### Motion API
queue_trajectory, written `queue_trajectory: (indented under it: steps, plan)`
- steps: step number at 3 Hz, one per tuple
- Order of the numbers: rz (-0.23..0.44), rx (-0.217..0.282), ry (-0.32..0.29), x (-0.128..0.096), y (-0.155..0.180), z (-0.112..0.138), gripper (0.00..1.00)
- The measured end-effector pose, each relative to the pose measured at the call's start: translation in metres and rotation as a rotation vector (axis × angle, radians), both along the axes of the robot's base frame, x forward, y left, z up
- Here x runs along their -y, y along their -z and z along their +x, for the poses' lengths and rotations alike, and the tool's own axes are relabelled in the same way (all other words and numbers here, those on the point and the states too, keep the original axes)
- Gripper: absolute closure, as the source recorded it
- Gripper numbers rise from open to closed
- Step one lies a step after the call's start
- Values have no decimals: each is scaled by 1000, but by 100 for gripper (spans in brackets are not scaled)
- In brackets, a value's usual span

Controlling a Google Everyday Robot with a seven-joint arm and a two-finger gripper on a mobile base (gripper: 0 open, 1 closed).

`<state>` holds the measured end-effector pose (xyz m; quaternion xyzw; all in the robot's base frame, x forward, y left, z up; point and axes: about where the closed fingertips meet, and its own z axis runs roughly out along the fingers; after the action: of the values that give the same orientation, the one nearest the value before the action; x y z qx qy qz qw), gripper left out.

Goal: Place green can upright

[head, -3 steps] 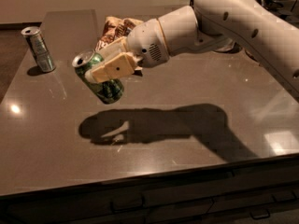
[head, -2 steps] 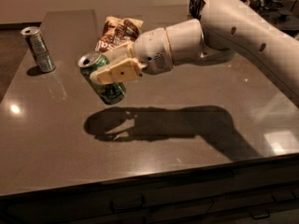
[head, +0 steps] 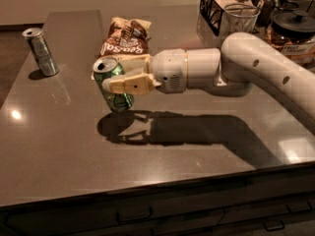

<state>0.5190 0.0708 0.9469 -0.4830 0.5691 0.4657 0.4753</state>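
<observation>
Over the last second I've brought the green can (head: 111,88) down and a little to the right. Its shadow, which lay well apart from it, now almost meets its lower edge. So I judge the can is just above the bench (head: 69,151), or barely touching it; I cannot tell which. It has also straightened somewhat but still leans, silver top up and to the left, so it isn't ready to release.

The tool (head: 118,75) is closed on the can, one finger across the near side and the other behind. The arm reaches in from the right, forearm nearly level and low over the bench. The chip bag (head: 125,37) lies just behind, and the silver can (head: 41,51) stands well apart at far left.
</observation>
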Motion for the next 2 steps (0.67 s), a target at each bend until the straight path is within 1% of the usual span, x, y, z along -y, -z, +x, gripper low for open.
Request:
queue_trajectory:
  steps: [2]
  plan:
    - [91, -26, 40, 4, 18, 3, 100]
